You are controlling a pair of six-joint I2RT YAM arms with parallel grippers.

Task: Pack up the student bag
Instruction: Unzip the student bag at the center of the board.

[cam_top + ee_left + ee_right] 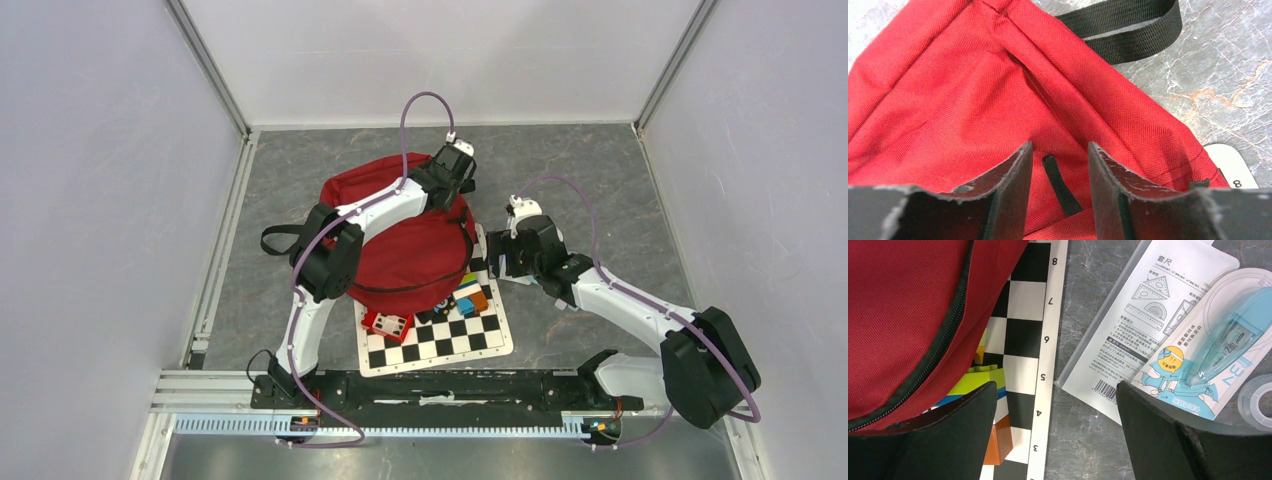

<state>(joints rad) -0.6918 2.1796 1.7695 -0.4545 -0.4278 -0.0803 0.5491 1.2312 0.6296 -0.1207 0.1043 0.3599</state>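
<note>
Currently on record.
Student bag [405, 255]: red fabric, lying flat on the grey stone-patterned table [600, 170].
Left gripper [1059, 150]: directly over the bag's far side, jaws a little apart with nothing between them. A black pull tab [1060, 185] sits on the fabric beneath.
Black strap [1133, 30]: trailing off the bag's edge.
Right gripper [1055, 390]: just beside the bag's right edge, jaws spread wide, empty.
Chessboard [450, 340]: partly under the bag's near edge.
Coloured blocks [470, 297]: on the board at that same edge.
Ruler-set packet [1128, 330], correction-tape packet [1213, 350], clear tape roll [1258, 402]: right of the bag, on the table.
</note>
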